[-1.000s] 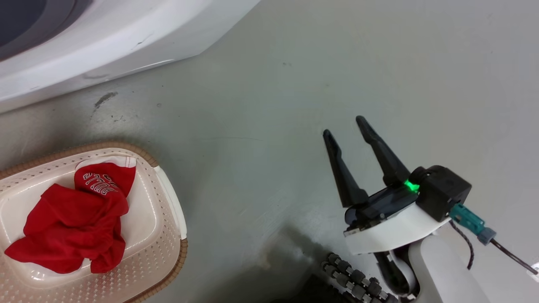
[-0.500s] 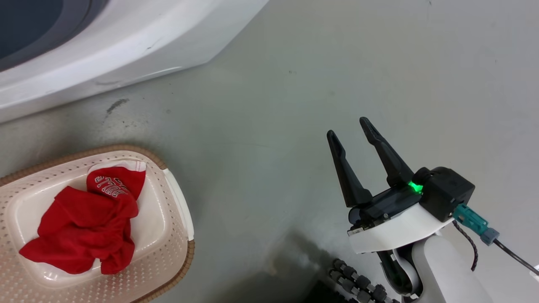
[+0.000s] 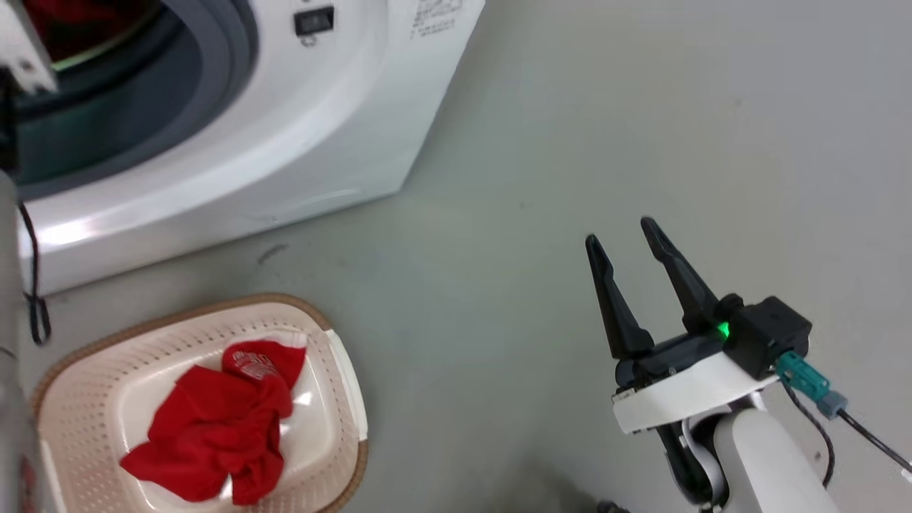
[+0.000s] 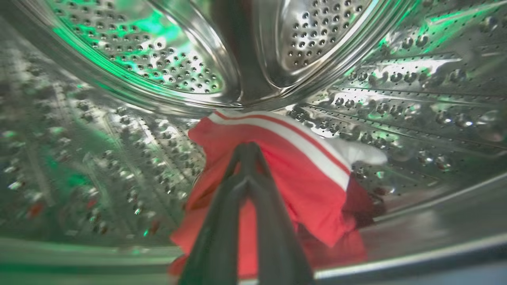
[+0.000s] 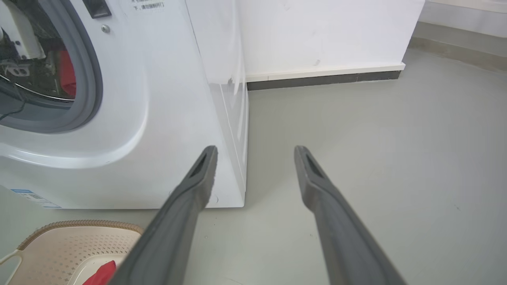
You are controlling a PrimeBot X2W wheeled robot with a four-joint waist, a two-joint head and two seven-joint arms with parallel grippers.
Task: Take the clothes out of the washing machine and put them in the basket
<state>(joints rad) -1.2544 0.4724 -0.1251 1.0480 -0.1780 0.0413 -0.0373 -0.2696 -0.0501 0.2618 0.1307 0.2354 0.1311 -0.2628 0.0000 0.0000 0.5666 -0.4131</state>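
Now that the head camera's swung up, the washing machine [image 3: 342,142] shows its porthole: left jaws inside the drum [image 4: 396,79], closed on the striped red garment [image 4: 301,174]. Right jaws gape empty. The other red garment [image 3: 214,427] is in the basket [image 3: 92,399], so nearly done, I reckon.

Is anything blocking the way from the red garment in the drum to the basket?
Nothing visible. The left gripper is shut on the striped garment inside the washing machine, its porthole stands open, and the basket has room beside one red garment.

Smooth grey-green floor [image 3: 499,142], faint dark scuff [image 3: 272,252] on it, white wall [image 5: 317,31] — dark skirting strip [image 5: 317,80] along its foot
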